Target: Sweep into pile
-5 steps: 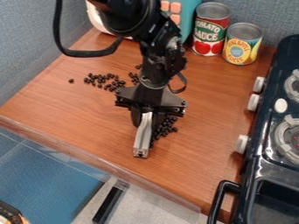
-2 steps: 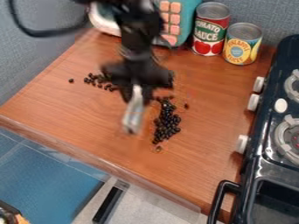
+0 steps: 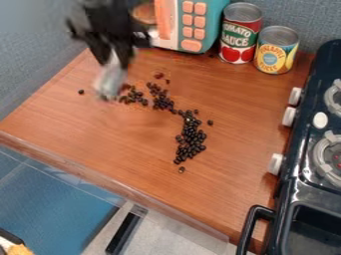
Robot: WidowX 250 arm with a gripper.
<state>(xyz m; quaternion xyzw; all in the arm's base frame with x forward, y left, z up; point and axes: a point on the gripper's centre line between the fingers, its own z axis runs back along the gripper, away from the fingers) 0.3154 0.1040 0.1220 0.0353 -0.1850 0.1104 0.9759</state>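
Beans: bent trail, unpiled
Pincer: clenched on pale tool, likely so you can sweep them together

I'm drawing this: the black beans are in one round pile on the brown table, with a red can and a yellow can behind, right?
Not quite: the camera view shows the black beans in a long, straggly trail, on the brown table, with the red can and yellow can behind.

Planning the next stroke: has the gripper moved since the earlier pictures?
Yes. The gripper has moved up and to the left in the view, farther from the stove.
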